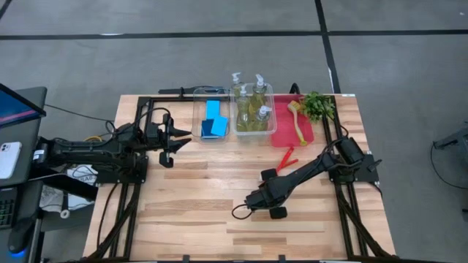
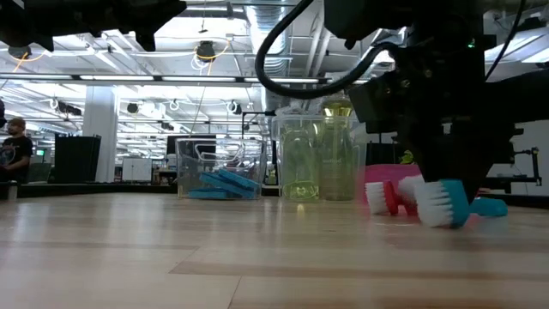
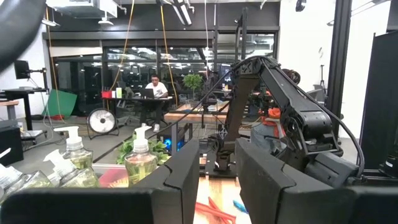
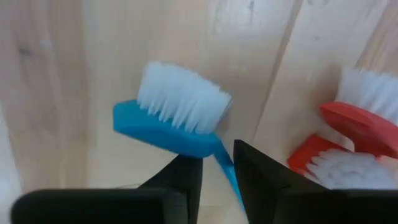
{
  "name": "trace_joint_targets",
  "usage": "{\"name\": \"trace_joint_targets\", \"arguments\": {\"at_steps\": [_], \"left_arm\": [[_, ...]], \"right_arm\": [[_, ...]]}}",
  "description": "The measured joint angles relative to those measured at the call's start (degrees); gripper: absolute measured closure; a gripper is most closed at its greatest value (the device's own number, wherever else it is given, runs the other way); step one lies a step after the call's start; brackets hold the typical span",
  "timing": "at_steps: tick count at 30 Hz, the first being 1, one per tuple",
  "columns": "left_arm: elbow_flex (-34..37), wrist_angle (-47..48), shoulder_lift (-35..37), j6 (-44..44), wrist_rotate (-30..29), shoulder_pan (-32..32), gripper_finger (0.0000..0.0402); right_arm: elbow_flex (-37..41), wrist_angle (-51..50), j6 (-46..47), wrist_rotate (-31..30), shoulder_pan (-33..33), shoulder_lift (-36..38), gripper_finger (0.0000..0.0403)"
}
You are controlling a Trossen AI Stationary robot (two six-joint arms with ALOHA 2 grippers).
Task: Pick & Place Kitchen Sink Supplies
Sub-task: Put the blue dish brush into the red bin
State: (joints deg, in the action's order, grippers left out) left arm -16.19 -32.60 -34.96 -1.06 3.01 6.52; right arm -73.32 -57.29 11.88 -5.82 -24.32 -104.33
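Note:
A blue brush [image 4: 174,124] with white bristles lies on the wooden table, head [image 2: 446,206] down on the boards. My right gripper [image 4: 217,155] stands right above it, pointing down, slightly open, with one finger on either side of the thin handle just behind the head. Two red brushes [image 4: 360,124] lie close by, toward the far right. My left gripper [image 1: 183,139] waits at the table's left, level and slightly open, with nothing between its fingers. Blue sponges [image 1: 213,120] and pump bottles [image 1: 252,106] sit in clear bins at the back. My right gripper comes from above with its fingers across the blue brush's handle [image 4: 222,160], next to the head. A gap shows beside one finger; the other finger [image 4: 261,177] covers the handle. Whether it touches the handle, I cannot tell. The brush rests on the table.
A red tray [image 1: 281,135] at the back right holds a yellow-green brush [image 1: 296,120], with a small leafy plant [image 1: 318,106] to the right of it. The red brushes [image 1: 287,157] lie between the tray and my right gripper. Bare boards stretch across the table's near half.

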Motion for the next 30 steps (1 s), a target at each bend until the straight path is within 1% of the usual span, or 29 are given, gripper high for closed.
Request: {"name": "trace_joint_targets", "arguments": {"at_steps": [3,6,7,12,14,18,22,26,30], "left_arm": [[0.0,0.0,0.0,0.0,0.0,0.0,0.0297],[0.0,0.0,0.0,0.0,0.02,0.0,0.0297],[0.0,0.0,0.0,0.0,0.01,0.0,0.0297],[0.0,0.0,-0.01,-0.02,0.02,0.0,0.0297],[0.0,0.0,-0.01,-0.01,0.01,0.0,0.0297],[0.0,0.0,-0.02,-0.02,0.0,0.0,0.0297],[-0.02,0.0,0.0,-0.02,0.02,0.0,0.0297],[-0.02,0.01,-0.01,-0.02,0.01,0.0,0.0297],[-0.02,0.02,-0.02,-0.01,0.0,0.0,0.0297]], "right_arm": [[0.0,1.04,0.0,0.54,0.0,0.0,0.0348],[-0.02,1.02,0.22,2.53,-0.02,0.12,0.0385],[-0.02,1.07,0.41,3.05,-0.02,0.13,0.0391],[-0.27,0.99,1.32,3.31,-0.09,0.26,0.0382],[-1.22,1.09,1.63,3.29,-0.42,0.24,0.0385],[-4.68,1.04,1.49,3.28,-0.78,0.15,0.0397],[-9.01,0.49,-0.08,3.13,-1.44,1.23,0.0391],[-11.96,-0.42,-2.75,2.61,-1.97,4.49,0.0396],[-12.5,-2.56,-2.89,-2.23,-1.97,10.31,0.0398]]}}
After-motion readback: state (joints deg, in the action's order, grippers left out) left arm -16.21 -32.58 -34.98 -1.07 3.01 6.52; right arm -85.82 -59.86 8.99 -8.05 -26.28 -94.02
